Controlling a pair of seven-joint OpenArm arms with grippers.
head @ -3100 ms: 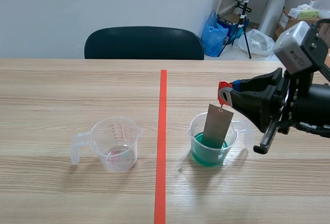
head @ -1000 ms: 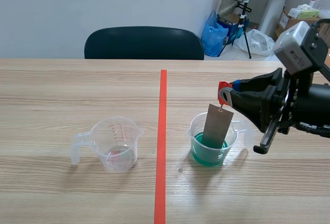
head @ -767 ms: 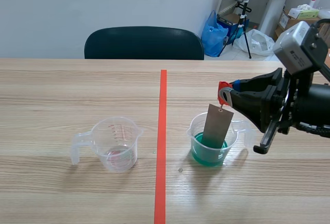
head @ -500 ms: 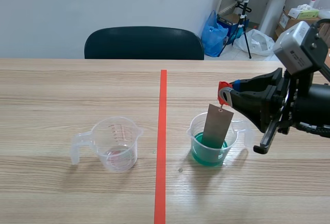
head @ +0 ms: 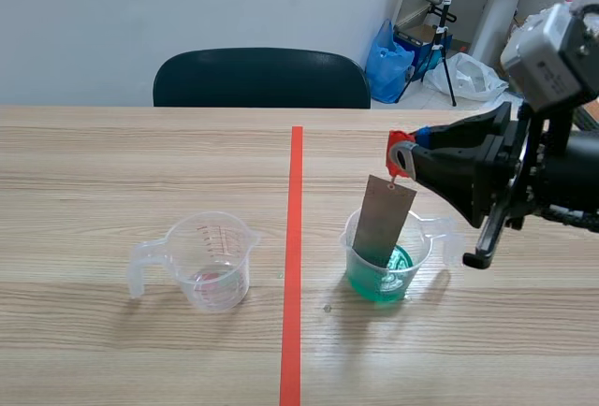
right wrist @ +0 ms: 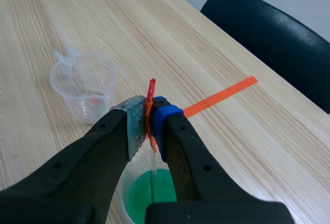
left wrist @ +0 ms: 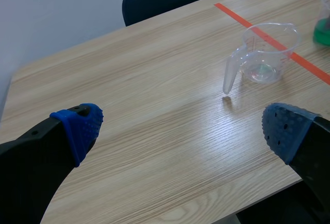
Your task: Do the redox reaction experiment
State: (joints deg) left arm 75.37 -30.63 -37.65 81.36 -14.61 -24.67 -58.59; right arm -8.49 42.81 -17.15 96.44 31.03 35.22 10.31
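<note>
With the light wooden table (head: 140,153) as reference, the right gripper (head: 410,160) has risen since the earlier frames. This draws the grey rectangular metal plate (head: 382,219) higher, with its lower end still inside the clear plastic beaker of green liquid (head: 419,254). The right jaws are clamped on the small red clip (head: 399,147), from which the plate hangs tilted. The left gripper (left wrist: 180,128) has its jaws wide apart, and ahead of it stands a clear plastic measuring cup (left wrist: 265,53) whose red graduations are illegible.

The right hand (head: 413,159), clamped on the red clip (head: 400,154), has risen above the beaker of green liquid (head: 413,256). The grey metal strip (head: 383,217) hanging from the clip is drawn partly up out of that beaker.
</note>
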